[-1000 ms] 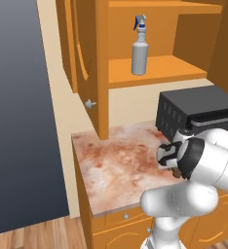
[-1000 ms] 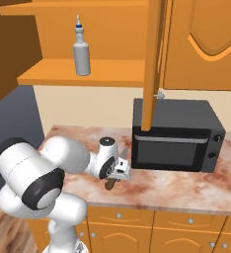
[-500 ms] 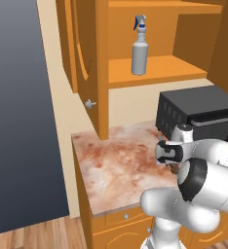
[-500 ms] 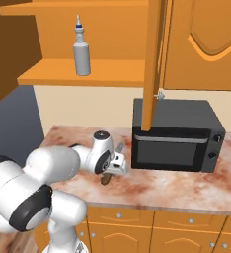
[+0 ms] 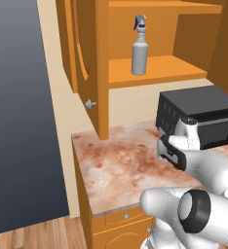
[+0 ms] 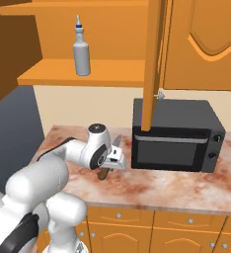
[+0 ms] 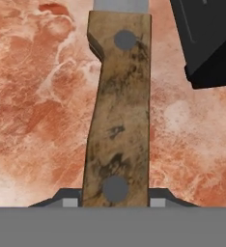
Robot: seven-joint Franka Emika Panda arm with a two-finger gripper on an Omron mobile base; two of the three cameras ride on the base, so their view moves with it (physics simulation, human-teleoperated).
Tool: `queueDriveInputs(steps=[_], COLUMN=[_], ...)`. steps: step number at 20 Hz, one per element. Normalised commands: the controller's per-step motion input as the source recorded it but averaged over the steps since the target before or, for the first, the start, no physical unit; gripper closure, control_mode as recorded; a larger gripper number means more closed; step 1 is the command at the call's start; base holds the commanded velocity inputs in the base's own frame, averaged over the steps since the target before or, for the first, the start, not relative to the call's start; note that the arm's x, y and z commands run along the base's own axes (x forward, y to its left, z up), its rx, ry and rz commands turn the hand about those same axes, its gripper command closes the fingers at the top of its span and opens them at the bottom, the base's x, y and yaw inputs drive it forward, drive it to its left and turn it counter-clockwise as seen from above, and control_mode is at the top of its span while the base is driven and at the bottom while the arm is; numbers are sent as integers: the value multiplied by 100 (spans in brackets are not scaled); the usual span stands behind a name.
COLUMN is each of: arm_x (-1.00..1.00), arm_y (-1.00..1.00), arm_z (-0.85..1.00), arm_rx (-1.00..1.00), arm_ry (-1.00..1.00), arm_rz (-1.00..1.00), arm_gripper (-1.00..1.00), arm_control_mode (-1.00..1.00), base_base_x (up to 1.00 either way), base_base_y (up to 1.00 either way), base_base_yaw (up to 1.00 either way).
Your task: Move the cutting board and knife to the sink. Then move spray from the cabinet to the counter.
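Item: knife (image 7: 117, 111), wooden handle with two grey rivets, grey blade running out of the top of the hand view; status: clamped in the end effector (image 6: 111, 165), whose fingers are closed on the handle, and carried above the desk (image 5: 121, 165) just left of the black microwave (image 6: 176, 134). In the right base view the blade tip rises beside the microwave's front left corner and the brown handle end hangs below the end effector. Item: spray bottle (image 5: 139, 50), pale grey with a blue-tipped nozzle; status: upright on the inner shelf of the wall cabinet (image 5: 157, 68), above and left of the microwave, untouched. The cabinet doors stand open, one edge (image 6: 153, 64) hanging down in front of the microwave's top. Item: cutting board; status: not seen on the stretch of desk around the microwave, so whether it has reached the sink cannot be told from here. Item: sink; status: not seen near the microwave either. Progress, as judged: the knife leg is under way, the knife lifted but not yet delivered; the board leg cannot be confirmed; the spray leg has not begun. Remaining, as judged: carry the knife to the sink and release it, then return to the cabinet, take the spray bottle off the shelf and set it on the desk, where bare marbled surface lies left of the microwave.
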Motion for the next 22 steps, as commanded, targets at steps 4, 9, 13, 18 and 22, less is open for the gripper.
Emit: queueDriveInputs(steps=[4, 9, 13, 18, 22], arm_x=[-20, -20, -18, -18, -17], arm_y=[0, 0, 0, 0, 3], arm_z=[42, 36, 32, 35, 33], arm_rx=[0, 0, 0, 0, 0], arm_ry=[-1, -2, -1, -2, -2], arm_rz=[0, 0, 0, 0, 0], arm_gripper=[100, 100, 100, 100, 100], arm_control_mode=[-100, -100, -100, -100, -100], base_base_x=[0, 0, 0, 0, 0], base_base_y=[0, 0, 0, 0, 0], base_base_yaw=[0, 0, 0, 0, 0])
